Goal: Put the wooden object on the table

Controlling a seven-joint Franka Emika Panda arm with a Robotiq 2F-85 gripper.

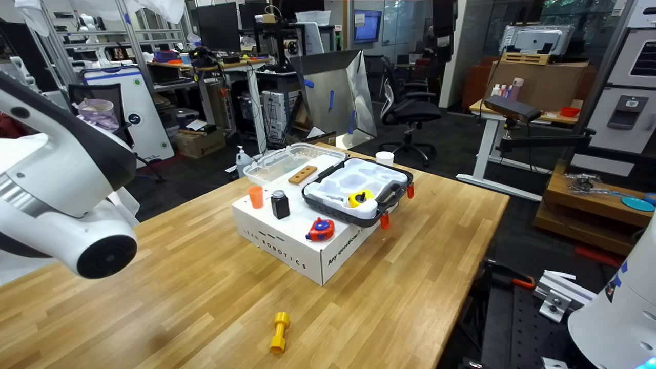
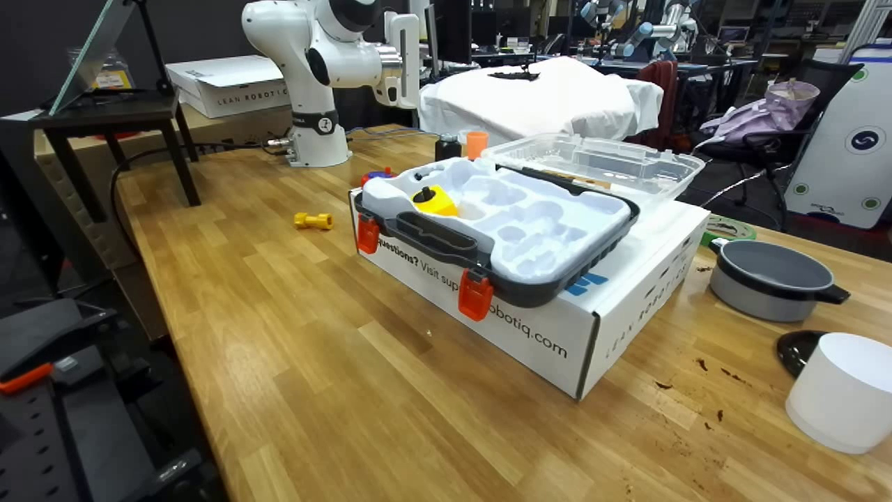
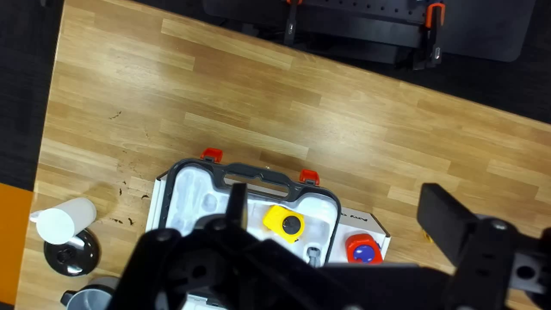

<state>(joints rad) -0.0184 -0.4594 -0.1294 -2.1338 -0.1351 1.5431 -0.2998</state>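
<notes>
Table [image 1: 405, 292] under white box [image 1: 287, 243], wooden object [image 1: 302, 175] atop.

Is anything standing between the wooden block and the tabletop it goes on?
Yes: the white box is under the wooden block, keeping it off the table. The open case sits on one side, the clear lid on the other; the orange cup and black bottle stand by the box's edge. Nothing visible lies on top.

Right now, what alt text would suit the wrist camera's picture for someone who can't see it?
Past the robot's open gripper, a wooden table shows from above. A white box bears an open dark case holding a yellow toy, with a red toy beside the case. A white mug, black lid and grey pot appear lower left.
</notes>
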